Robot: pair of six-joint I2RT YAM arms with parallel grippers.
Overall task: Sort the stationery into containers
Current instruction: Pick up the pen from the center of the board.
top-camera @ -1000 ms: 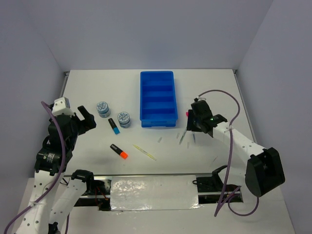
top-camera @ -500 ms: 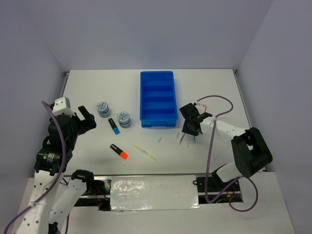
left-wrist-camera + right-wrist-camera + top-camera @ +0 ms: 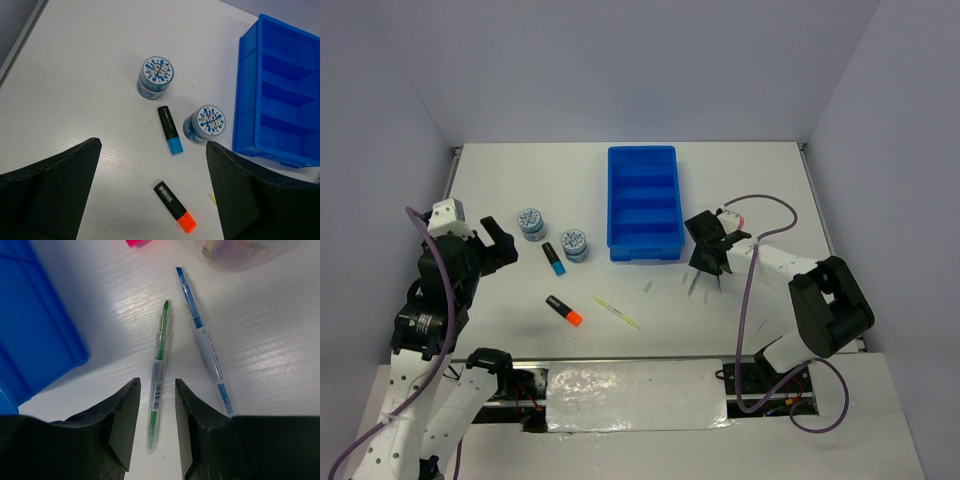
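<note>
Swinging in from 3 o'clock, the right arm has folded its elbow and brought the right gripper (image 3: 706, 262) low over the pens; its jaws have narrowed a little.

At the table's (image 3: 760, 170) 9 o'clock edge, the left gripper (image 3: 488, 244) hangs with jaws spread as wide as they go, holding nothing. At its 3 o'clock stand the far tub (image 3: 530, 222) and the near tub (image 3: 575, 243), with the blue marker (image 3: 554, 259) lying between them. The orange marker (image 3: 564, 310) lies at the blue marker's 6 o'clock, and the yellow stick (image 3: 617, 313) at the orange marker's 3 o'clock.

The tray (image 3: 644, 203) sits mid-table, and all four compartments look bare, so I judge that nothing is sorted yet.

At the tray's 5 o'clock, the wrist view shows the right gripper's part-open jaws straddling the green pen (image 3: 159, 365), one finger on each side, with gaps showing, so no grip yet. The blue pen (image 3: 205, 342) lies just beside the green pen at its 3 o'clock, and a pink item (image 3: 135, 242) peeks in at 12 o'clock.

The green pen looks to be the first pick; every other item is still loose on the table.
</note>
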